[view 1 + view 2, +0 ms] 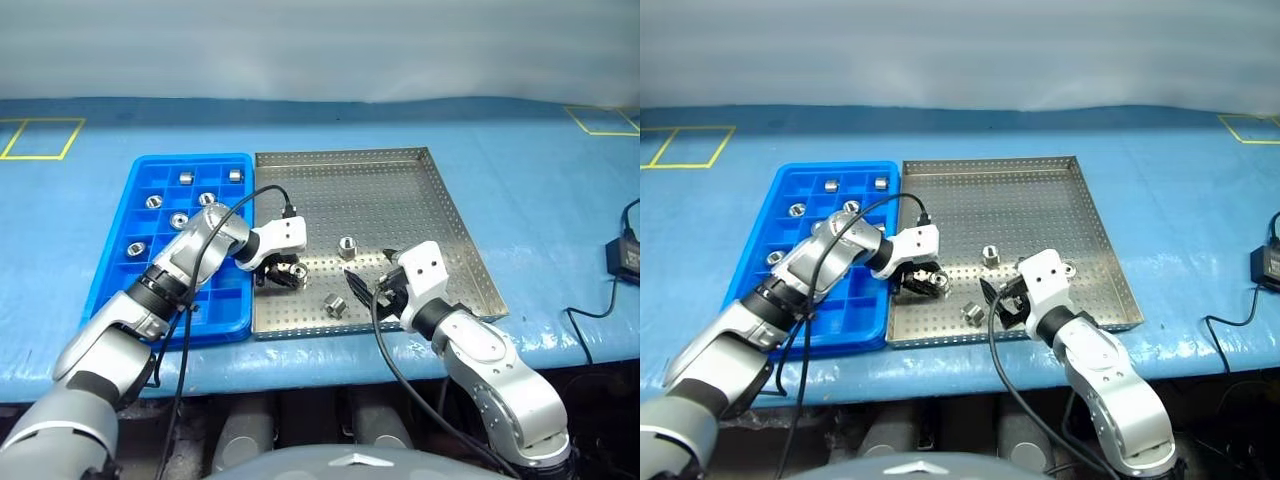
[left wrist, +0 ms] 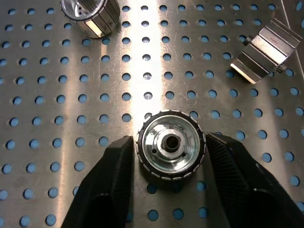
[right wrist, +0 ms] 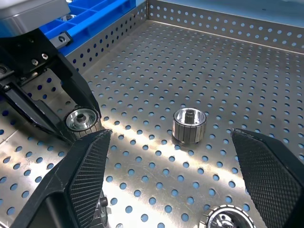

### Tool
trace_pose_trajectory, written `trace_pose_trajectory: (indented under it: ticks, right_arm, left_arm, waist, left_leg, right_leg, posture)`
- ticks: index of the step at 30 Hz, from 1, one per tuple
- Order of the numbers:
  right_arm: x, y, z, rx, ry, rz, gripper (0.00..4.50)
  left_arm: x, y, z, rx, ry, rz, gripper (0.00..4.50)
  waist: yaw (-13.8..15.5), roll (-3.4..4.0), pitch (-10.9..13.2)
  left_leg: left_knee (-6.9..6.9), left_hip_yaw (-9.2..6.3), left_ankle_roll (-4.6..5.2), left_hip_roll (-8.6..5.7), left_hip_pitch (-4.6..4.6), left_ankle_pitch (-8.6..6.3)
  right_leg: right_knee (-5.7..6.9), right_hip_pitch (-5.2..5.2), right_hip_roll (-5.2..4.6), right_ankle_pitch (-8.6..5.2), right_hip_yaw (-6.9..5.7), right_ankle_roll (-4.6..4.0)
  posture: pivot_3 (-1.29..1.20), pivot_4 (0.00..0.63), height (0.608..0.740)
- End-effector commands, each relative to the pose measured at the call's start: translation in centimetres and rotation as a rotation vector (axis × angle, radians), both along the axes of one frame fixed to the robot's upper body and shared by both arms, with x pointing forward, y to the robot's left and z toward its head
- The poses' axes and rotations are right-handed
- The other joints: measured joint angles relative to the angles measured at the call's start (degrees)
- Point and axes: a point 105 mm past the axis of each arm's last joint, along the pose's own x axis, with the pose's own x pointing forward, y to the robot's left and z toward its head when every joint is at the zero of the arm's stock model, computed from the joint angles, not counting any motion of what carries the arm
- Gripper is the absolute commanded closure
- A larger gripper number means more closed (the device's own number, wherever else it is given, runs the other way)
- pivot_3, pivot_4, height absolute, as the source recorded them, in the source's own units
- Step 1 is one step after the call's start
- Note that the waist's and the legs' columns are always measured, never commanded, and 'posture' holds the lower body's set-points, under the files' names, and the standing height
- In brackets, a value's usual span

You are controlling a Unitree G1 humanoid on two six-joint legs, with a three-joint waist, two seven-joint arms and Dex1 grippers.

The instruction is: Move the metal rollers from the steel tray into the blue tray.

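Observation:
The steel tray point(image 1: 420, 200) lies in the middle of the blue table, with the blue tray point(image 1: 115, 275) against its left side. Several metal rollers point(image 1: 186, 177) sit in the blue tray's compartments. My left gripper point(image 1: 289, 273) reaches down onto the steel tray's front left area. It is closing on a metal roller point(image 2: 171, 145) that stands on the perforated floor, one finger point(image 2: 114, 175) at each side. Loose rollers lie at the tray's middle point(image 1: 347, 246) and near its front rim point(image 1: 335, 306). My right gripper point(image 1: 368, 290) hovers open over the tray's front, its fingers point(image 3: 85, 175) wide apart.
A black power adapter point(image 1: 625, 255) with its cable lies on the table at the far right. Yellow tape squares point(image 1: 40, 138) mark the table's back corners. The table's front edge runs just below both trays.

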Motion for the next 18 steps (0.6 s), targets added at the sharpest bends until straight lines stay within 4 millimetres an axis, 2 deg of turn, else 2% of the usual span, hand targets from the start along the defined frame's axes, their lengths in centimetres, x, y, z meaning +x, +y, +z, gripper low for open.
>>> trace_pose_trajectory:
  ticks: [1, 4, 6, 10, 13, 18]
  right_arm:
    - [0.2, 0.5, 0.9, 0.010, -0.042, 0.026, 0.21]
    - [0.4, 1.2, 1.1, 0.012, -0.049, 0.060, 0.21]
    - [0.5, 1.9, 1.4, 0.015, -0.055, 0.097, 0.21]
    - [0.8, 3.4, 1.8, 0.015, -0.065, 0.181, 0.21]
    - [1.1, 4.5, 2.0, 0.005, -0.070, 0.248, 0.21]
    - [0.9, 8.0, 2.7, 0.017, -0.099, 0.430, 0.21]
  left_arm:
    - [0.6, -0.4, 3.1, -0.164, -0.090, 0.078, 2.84]
    - [2.0, 0.7, 5.6, -0.295, -0.186, 0.280, 2.84]
    - [2.8, 2.3, 6.8, -0.328, -0.288, 0.447, 2.84]
    - [2.4, 5.5, 9.1, -0.457, -0.428, 0.774, 2.84]
    - [1.2, 7.7, 9.3, -0.489, -0.513, 0.988, 2.84]
    - [-2.0, 10.4, 8.2, -0.467, -0.613, 1.274, 2.84]
  waist:
    - [0.04, 0.00, 0.00]
    - [0.16, -0.01, 0.00]
    - [0.13, 0.00, 0.00]
    - [0.30, 0.00, 0.00]
    - [0.70, -0.02, 0.00]
    - [2.35, -0.03, 0.00]
  left_leg:
    - [0.00, 0.01, 0.00, 0.01, 0.00, 0.00]
    - [0.03, 0.00, -0.01, 0.04, -0.08, 0.01]
    - [0.06, -0.01, -0.01, 0.05, -0.09, 0.01]
    - [0.04, 0.00, -0.02, 0.05, -0.01, 0.01]
    - [0.04, -0.02, -0.03, 0.03, 0.00, 0.01]
    - [0.03, -0.05, -0.10, 0.03, 0.07, 0.06]
  right_leg:
    - [0.00, -0.02, 0.01, 0.01, 0.03, 0.00]
    - [0.05, -0.10, 0.03, 0.05, 0.05, 0.01]
    - [0.05, -0.09, 0.06, 0.10, 0.07, 0.09]
    - [0.02, -0.04, 0.10, 0.29, 0.15, 0.40]
    - [0.00, 0.00, 0.08, 0.45, 0.15, 0.24]
    - [0.02, 0.06, 0.10, 0.47, 0.14, 0.23]
  posture:
    - [-0.03, 0.150, 0.740]
    - [-0.01, 0.150, 0.740]
    - [0.01, 0.150, 0.740]
    - [0.06, 0.150, 0.740]
    - [0.11, 0.150, 0.740]
    - [0.18, 0.150, 0.740]
